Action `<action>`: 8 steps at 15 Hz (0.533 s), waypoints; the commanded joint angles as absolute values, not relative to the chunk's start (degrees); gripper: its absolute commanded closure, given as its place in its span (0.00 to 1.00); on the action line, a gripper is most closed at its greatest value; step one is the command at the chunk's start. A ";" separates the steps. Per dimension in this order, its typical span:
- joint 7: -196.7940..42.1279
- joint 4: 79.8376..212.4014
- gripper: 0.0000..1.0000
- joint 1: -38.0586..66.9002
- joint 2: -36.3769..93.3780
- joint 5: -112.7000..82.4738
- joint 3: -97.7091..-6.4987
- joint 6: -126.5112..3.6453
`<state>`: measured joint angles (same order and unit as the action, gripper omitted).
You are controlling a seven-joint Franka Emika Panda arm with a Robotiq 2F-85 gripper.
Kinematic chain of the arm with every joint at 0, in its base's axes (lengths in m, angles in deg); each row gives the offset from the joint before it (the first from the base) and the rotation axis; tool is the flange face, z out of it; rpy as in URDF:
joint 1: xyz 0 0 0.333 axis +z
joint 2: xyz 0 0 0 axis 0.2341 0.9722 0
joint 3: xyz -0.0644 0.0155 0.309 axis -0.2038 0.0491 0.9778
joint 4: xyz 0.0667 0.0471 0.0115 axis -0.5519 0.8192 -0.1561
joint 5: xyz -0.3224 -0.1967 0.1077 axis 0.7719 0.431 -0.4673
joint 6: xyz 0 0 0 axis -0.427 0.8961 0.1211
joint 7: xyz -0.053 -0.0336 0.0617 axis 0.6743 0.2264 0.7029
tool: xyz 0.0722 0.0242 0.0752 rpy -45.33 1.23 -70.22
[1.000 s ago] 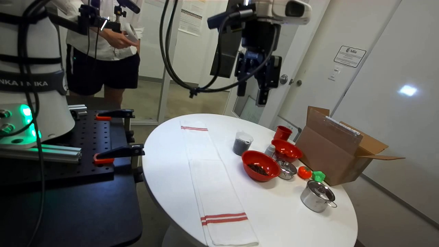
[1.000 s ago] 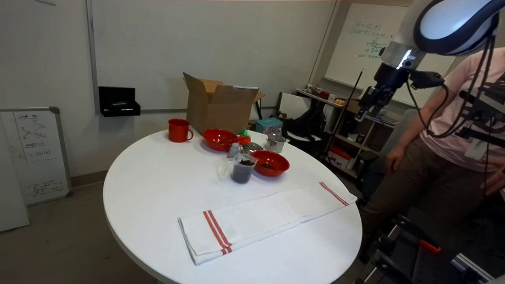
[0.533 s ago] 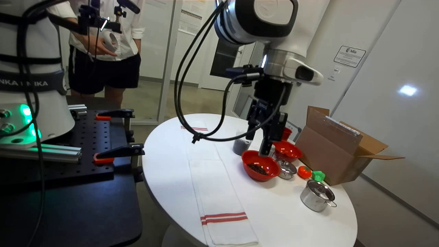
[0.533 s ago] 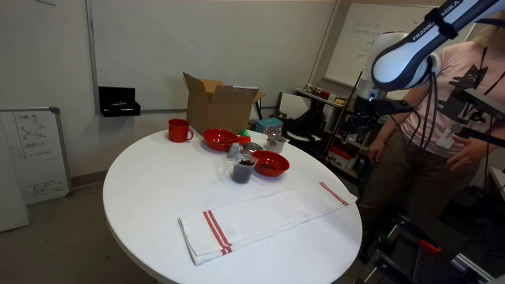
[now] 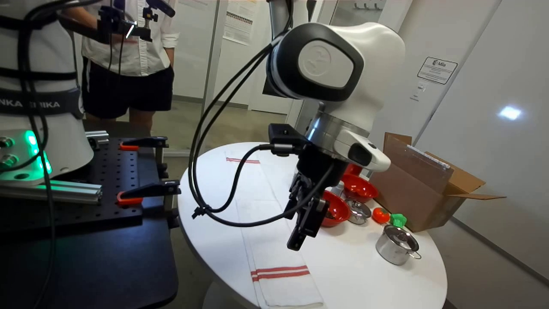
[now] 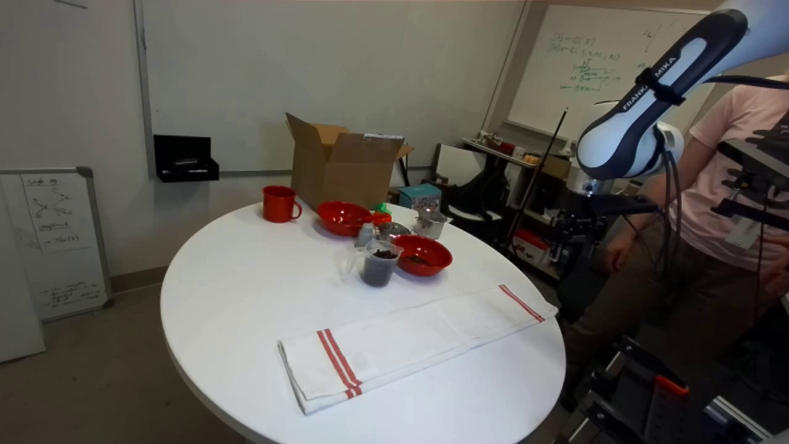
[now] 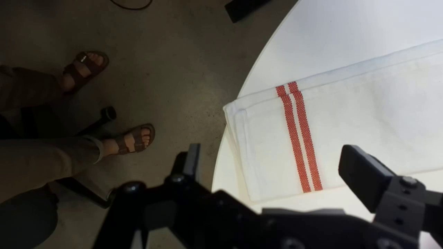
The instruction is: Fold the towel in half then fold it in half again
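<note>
A long white towel lies flat on the round white table, layered so that a strip of the lower layer shows along its side and end. Red stripes cross it near both short ends. In the wrist view one striped end of the towel is seen from above, a corner reaching slightly past the table's edge. Over this end hovers my gripper, jaws wide apart with only air between them. In an exterior view the gripper is tilted above the near striped part, its cable loop hiding some cloth.
Beside the towel stand a cup with dark contents, a red bowl and another red bowl. A steel pot and an open cardboard box are farther off. A person stands near the table's edge.
My gripper has come down from high up and tilted, ending over the striped end near the table's edge. The towel and the other objects have stayed in place.
</note>
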<state>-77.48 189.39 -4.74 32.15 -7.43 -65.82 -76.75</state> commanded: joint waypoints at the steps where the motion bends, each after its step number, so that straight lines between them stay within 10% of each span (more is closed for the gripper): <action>1: -77.94 189.33 0.00 -3.82 32.26 -8.26 -66.71 -76.67; 8: -84.73 187.89 0.00 -7.25 38.70 -13.62 -62.94 -85.16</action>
<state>-79.83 189.37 -4.83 34.00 -9.68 -65.08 -80.05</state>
